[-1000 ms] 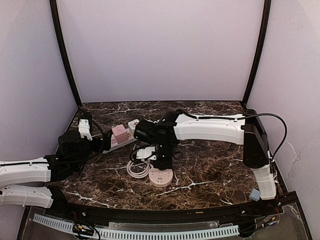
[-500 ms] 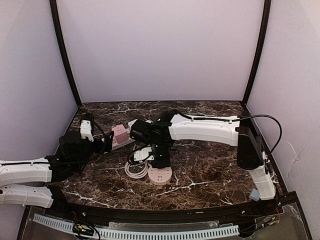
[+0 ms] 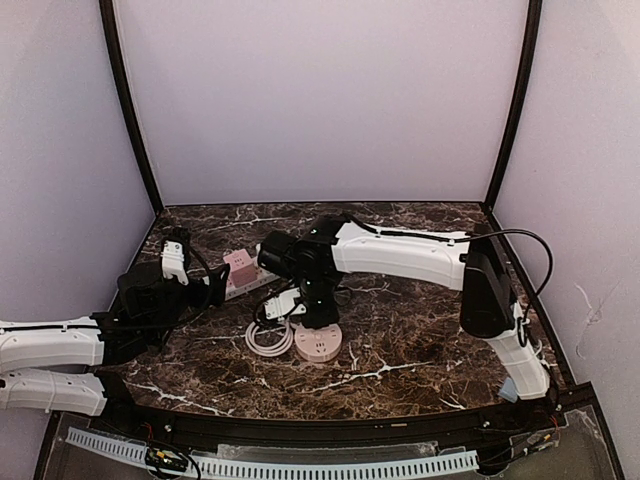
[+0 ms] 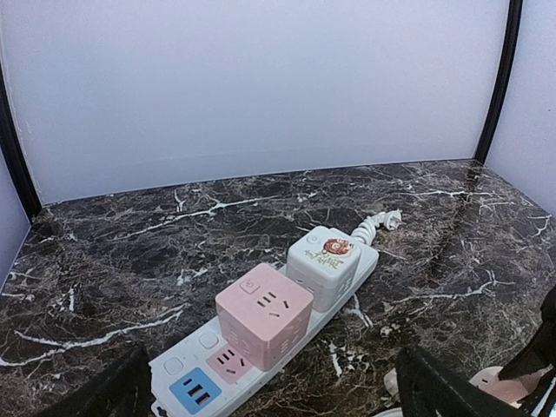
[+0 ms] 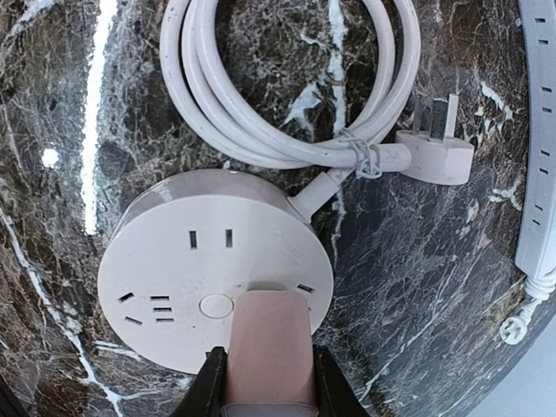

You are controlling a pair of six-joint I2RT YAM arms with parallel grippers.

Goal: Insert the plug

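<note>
Right gripper (image 5: 269, 391): jaws clamped on the pink plug (image 5: 268, 334), one black finger on each side of it.

The plug sits directly under the wrist, over the rim-side part of the round socket (image 5: 174, 261). Its body hides the outlet below it. I cannot tell whether the prongs are in the slots or only resting on the face.

The plug's long axis runs straight down out of the jaws, square to the socket face. My judgement: the plug is already in, and the hand is sliding the socket sideways over the table.

From above, the right arm stretches across the table (image 3: 420, 340) from the right side, wrist bent down, fingers vertical above the socket.

The socket's own white cord (image 5: 287, 104) lies coiled just beside it.

Left gripper (image 3: 200, 290): jaws wide apart, holding nothing. It is raised and level by the power strip (image 4: 347, 282), farther from the socket than the right.
</note>
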